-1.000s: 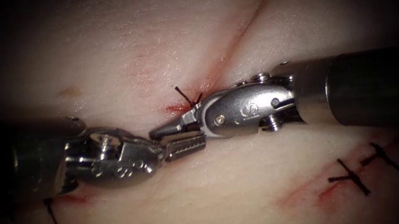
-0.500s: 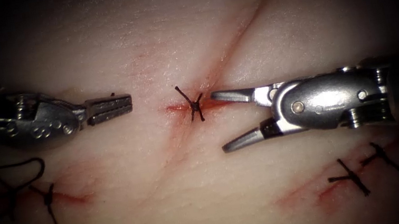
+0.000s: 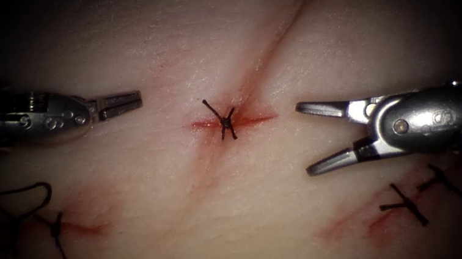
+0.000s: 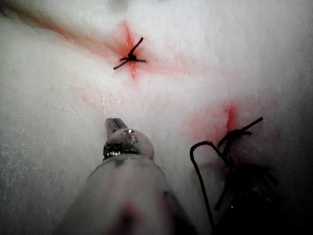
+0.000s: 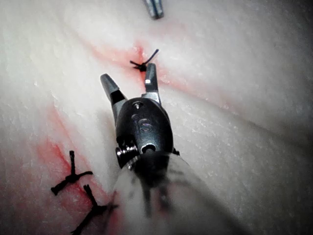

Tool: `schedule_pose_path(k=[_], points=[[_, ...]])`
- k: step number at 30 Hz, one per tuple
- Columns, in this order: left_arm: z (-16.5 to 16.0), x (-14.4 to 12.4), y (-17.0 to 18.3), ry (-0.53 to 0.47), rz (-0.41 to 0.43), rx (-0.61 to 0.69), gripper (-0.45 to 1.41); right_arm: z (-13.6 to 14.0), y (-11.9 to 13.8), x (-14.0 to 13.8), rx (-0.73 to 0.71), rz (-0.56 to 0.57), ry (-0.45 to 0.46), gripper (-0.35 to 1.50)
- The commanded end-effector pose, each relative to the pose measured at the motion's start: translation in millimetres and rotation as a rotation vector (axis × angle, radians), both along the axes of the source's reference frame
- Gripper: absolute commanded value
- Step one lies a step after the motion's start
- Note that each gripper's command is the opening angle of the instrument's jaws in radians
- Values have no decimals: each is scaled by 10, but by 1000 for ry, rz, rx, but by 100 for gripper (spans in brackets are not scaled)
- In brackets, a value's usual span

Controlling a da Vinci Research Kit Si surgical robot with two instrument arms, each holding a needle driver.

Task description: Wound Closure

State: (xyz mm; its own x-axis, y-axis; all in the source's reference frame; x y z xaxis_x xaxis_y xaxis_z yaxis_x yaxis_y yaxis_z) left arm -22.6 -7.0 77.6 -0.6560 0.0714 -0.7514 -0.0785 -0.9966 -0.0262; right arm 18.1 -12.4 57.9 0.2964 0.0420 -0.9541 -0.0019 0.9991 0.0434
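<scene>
- We see the pale pink pork tissue (image 3: 168,46) with a thin red cut (image 3: 282,25) running across it.
- A small black knot of thread (image 3: 222,121) sits on the cut, in a patch of red fluid (image 3: 242,120). Its short ends stick up.
- The shiny left metal tool (image 3: 119,104) is left of the knot, well apart from it. Its jaws are together and hold nothing.
- The shiny right metal tool (image 3: 316,137) is right of the knot — its jaws are wide apart and hold nothing.
- More black tied stitches (image 3: 421,195) lie low on the right, and two more stitches (image 3: 56,228) on the left.
- Beside those left stitches, a loose black thread loop (image 3: 24,190) lies on the tissue.
- We cannot see a needle.
</scene>
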Motion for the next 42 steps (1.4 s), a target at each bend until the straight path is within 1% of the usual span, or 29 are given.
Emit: schedule_pose_path(k=[1, 2, 3, 6, 10, 12, 15, 17, 22, 25, 30, 32, 36, 39, 42], points=[[11, -1, -6, 4, -8, 26, 0, 7, -7, 8, 0, -3, 2, 146], [15, 5, -6, 10, -23, 64, 9, 7, -8, 8, 0, -3, 2, 146], [20, 15, -7, 22, -31, 106, 30, 7, -8, 8, -1, -3, 2, 146], [22, 33, -7, 56, -59, 129, 57, 6, -8, 7, -1, -4, 3, 146], [17, 57, -10, 71, -63, 129, 88, 6, -9, 5, 0, -5, 3, 146], [15, 66, -10, 83, -65, 130, 98, 5, -9, 5, 0, -5, 3, 145], [12, 78, -10, 100, -72, 132, 106, 4, -10, 4, 0, -6, 4, 145], [10, 85, -8, 109, -77, 132, 109, 3, -11, 2, 0, -7, 5, 145], [2, 102, 0, 140, -93, 130, 109, 1, -11, -3, 1, -6, 0, 145], [-6, 114, 7, 168, -106, 132, 99, -1, -12, -6, 2, -2, -6, 145], [-11, 128, 20, 216, -126, 116, 91, -5, -13, -8, 3, 3, -13, 145], [-8, 130, 22, 231, -122, 102, 98, -5, -14, -8, 3, 3, -13, 143], [-3, 132, 28, 298, -119, 46, 113, -4, -14, -8, 2, 3, -13, 143], [-4, 132, 30, 359, -119, -7, 114, -4, -14, -9, 2, 6, -12, 143], [-15, 129, 30, 400, -112, -33, 113, -4, -14, -10, 2, 3, -14, 143]])
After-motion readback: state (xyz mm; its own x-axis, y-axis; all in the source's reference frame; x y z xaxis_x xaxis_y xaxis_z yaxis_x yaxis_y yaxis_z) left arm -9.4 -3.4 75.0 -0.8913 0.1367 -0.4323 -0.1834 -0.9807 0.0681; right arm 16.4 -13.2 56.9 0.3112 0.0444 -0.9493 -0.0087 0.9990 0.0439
